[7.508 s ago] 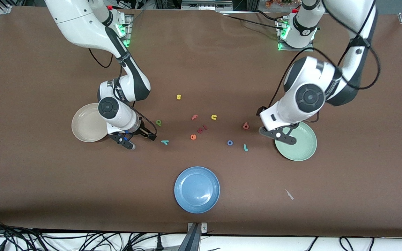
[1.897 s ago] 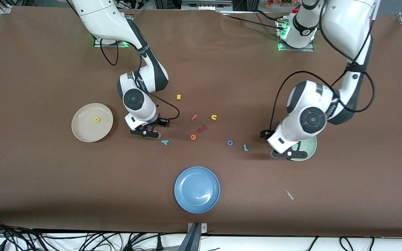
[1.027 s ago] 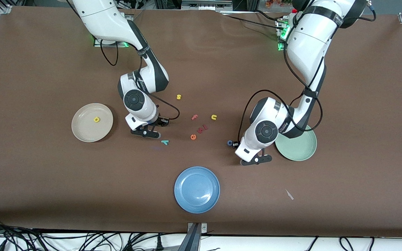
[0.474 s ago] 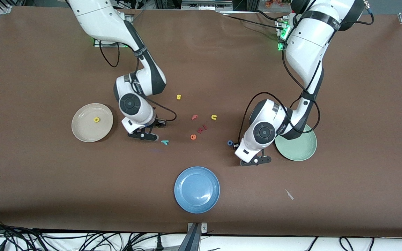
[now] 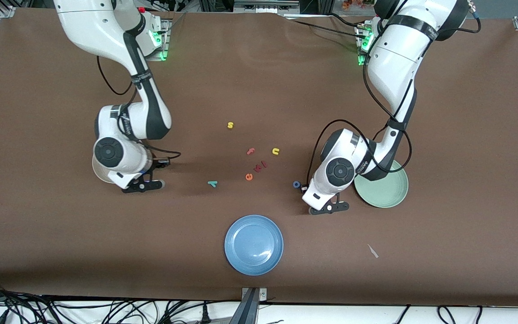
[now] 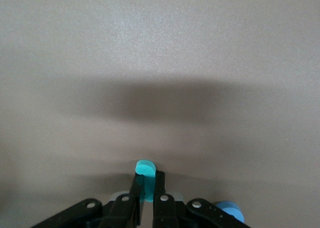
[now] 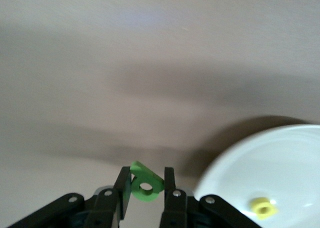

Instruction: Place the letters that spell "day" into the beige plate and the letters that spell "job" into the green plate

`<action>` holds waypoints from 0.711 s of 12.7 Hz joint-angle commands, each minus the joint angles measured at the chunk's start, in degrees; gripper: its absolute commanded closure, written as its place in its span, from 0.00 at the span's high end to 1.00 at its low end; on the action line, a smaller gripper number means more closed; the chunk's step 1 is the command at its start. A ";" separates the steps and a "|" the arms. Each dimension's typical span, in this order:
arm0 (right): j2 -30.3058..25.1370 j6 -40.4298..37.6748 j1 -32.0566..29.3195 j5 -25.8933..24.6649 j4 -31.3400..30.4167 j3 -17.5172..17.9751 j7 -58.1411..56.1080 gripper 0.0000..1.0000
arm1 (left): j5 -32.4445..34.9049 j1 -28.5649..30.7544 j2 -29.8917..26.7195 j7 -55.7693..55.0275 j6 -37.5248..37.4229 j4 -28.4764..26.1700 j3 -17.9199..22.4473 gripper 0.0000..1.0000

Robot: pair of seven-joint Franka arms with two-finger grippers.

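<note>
While the right claw (image 7: 146, 188) grips the green "d" (image 7: 146, 182) just beside the beige plate (image 7: 280, 163), the yellow "a" (image 7: 263, 206) lies in that plate. The left claw (image 6: 148, 198) is low at the counter (image 5: 259, 90), closed on the teal "j" (image 6: 145, 175), near the blue "o" (image 5: 296, 184) and the green plate (image 5: 387, 191). The teal "y" (image 5: 212, 183) lies on the counter between both claws.

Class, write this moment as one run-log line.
left gripper: shut on teal j beside blue o | right gripper: shut on green d beside beige plate | yellow a: in beige plate
</note>
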 commanded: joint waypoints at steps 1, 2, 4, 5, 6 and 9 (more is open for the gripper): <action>-2.19 -0.16 0.40 0.39 -4.45 -5.19 -9.81 0.09 | 1.13 -0.05 0.25 -0.08 -1.23 1.54 0.61 0.00; -2.19 -0.16 0.40 0.39 -5.24 -6.95 -13.15 0.09 | 1.13 0.04 -0.54 -0.08 -2.54 1.54 0.69 0.00; -1.75 -1.12 -0.82 0.74 -5.95 -8.81 -17.56 0.10 | 1.30 0.22 -2.21 0.01 -6.14 1.89 1.22 0.00; -1.75 -2.17 -1.70 0.92 -5.77 -8.81 -17.58 0.39 | 1.30 0.30 -3.00 0.01 -7.03 1.89 1.57 0.00; -1.75 -3.31 -1.97 1.62 -5.42 -8.81 -16.88 0.99 | 1.39 0.39 -3.88 0.18 -7.91 1.89 2.36 0.00; -2.10 -5.26 1.17 6.55 -3.58 -7.33 -11.46 1.00 | 3.32 1.35 -5.56 5.97 -13.35 1.63 4.38 0.00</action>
